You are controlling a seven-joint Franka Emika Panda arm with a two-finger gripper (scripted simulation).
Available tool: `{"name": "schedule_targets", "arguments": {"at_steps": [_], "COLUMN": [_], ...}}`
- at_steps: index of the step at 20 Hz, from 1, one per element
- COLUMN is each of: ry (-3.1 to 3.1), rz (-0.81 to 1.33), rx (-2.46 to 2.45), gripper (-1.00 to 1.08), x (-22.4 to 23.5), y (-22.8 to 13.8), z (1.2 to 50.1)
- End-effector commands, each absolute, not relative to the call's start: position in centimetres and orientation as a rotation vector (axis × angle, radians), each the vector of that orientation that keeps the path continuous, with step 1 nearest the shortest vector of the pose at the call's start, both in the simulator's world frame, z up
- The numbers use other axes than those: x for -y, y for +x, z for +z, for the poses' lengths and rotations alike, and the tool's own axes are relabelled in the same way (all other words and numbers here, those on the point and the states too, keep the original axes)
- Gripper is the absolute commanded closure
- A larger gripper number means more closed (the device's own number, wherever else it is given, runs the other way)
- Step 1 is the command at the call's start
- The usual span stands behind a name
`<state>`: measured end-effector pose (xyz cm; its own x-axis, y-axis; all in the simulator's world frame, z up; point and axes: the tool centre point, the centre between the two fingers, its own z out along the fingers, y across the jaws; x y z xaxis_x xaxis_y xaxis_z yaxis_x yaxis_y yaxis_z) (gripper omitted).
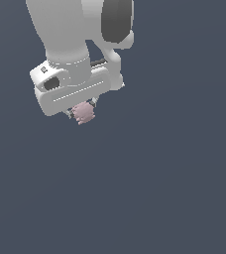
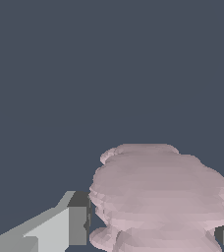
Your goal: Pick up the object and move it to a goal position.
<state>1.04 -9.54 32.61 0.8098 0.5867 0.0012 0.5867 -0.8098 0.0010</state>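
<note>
The pincer point(image 1: 84, 112) is clenched on the object point(image 1: 84, 113), a small pale pink, bumpy lump held between its two fingers directly beneath the white hand body. In the exterior view the object protrudes just below the pincer's lower edge, with a dark fingertip point(image 1: 92, 102) visible against its flank; in the wrist view the object point(image 2: 158, 197) fills the space between the finger pads point(image 2: 77, 224), touching the one pad that shows clearly, while the opposite pad appears only at the picture's margin. The grasp is taken across the lump's sides, presumably because an opposing squeeze on two flanks keeps an irregular body from rolling out during transport. The pincer points roughly downward with the hand tilted, so the object hangs under it rather than resting on anything. Outward from the pincer, the white wrist and forearm point(image 1: 68, 30) of the arm rise above it toward the upper edge of the exterior view. Around the pincer lies only uniform dark blue-grey ground point(image 1: 174, 188); no shadow or contact line shows, so whether the object is clear of the surface cannot be told with certainty, though its position under the raised hand suggests it is being carried. No goal marker is visible in either view, so the remaining travel cannot be judged
</note>
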Motion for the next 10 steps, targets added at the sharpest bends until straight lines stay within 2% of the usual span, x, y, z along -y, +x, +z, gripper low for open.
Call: {"name": "schedule_targets", "arguments": {"at_steps": [1, 10], "ry": [2.989, 2.989], "rz": [0.0, 0.0], "rx": [-0.969, -0.968], "gripper": [1.08, 1.08], "x": [9.5, 9.6], "y": [0.8, 0.7], "z": [34.1, 36.0]}}
